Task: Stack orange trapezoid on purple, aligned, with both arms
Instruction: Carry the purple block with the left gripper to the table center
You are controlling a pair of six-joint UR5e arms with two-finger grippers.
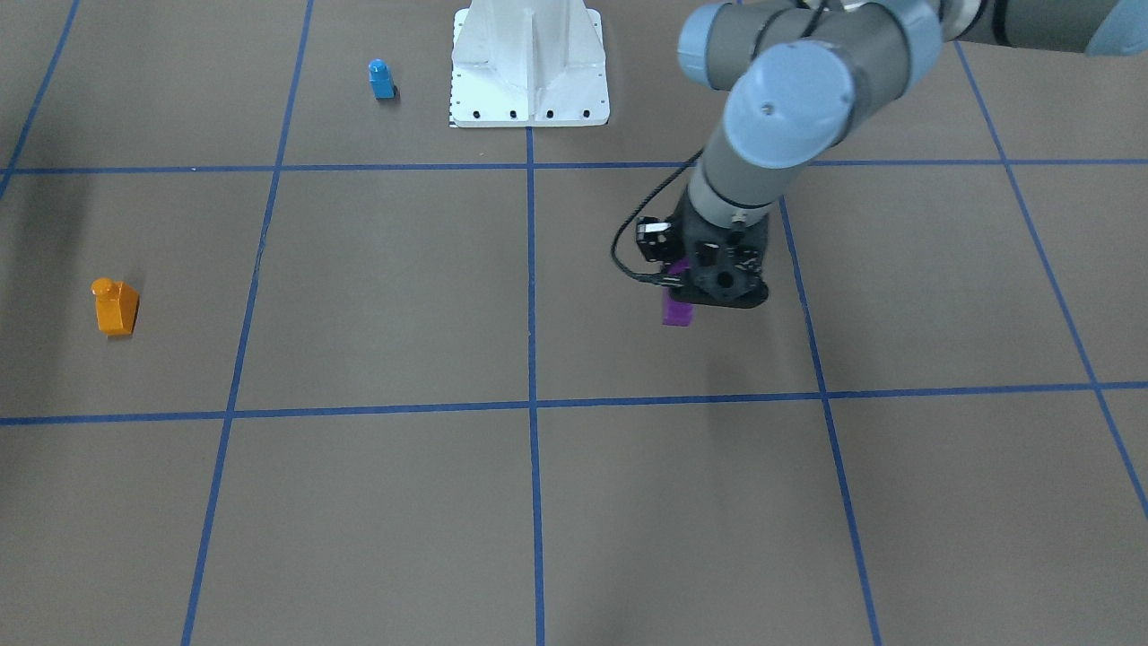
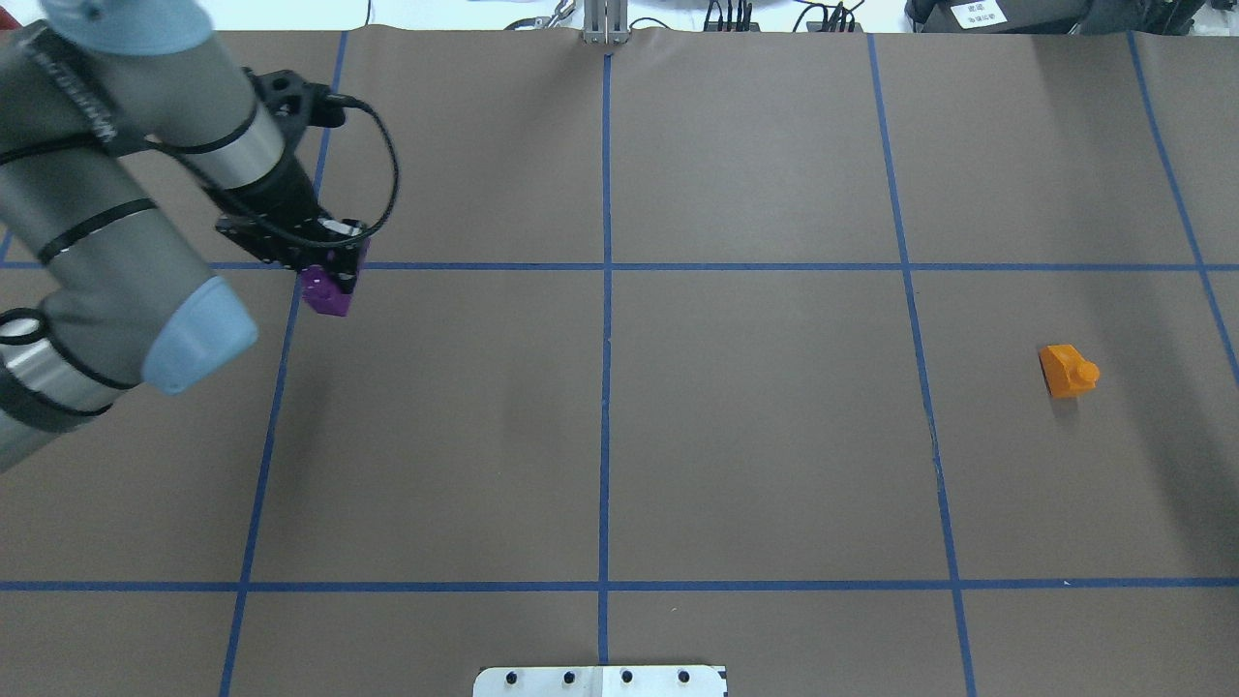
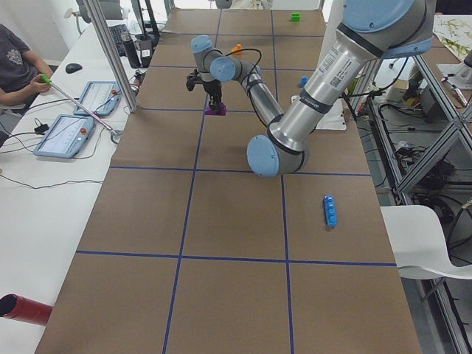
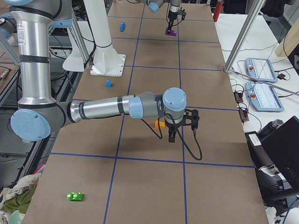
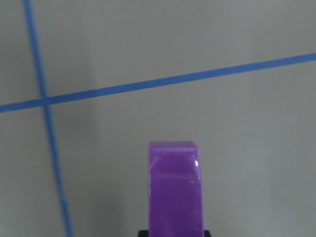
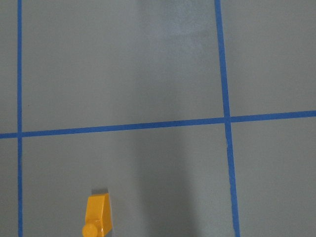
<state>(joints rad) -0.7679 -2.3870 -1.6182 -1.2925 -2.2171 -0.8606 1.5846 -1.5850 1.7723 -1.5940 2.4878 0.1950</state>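
The orange trapezoid (image 1: pixel 116 308) lies alone on the brown table, at the right in the overhead view (image 2: pixel 1067 371). It also shows at the bottom of the right wrist view (image 6: pixel 98 215). My left gripper (image 2: pixel 334 273) is shut on the purple block (image 2: pixel 324 294), which fills the lower middle of the left wrist view (image 5: pixel 175 192). The block is held clear of the table. My right gripper (image 4: pixel 171 138) shows only in the exterior right view, hanging above the table just beside the orange trapezoid (image 4: pixel 160 124). It is open.
A small blue single-stud block (image 1: pixel 381 79) stands near the white robot base (image 1: pixel 529 90). A long blue brick (image 3: pixel 330 211) and a green block (image 4: pixel 74 196) lie toward the table's ends. Blue tape lines grid the table.
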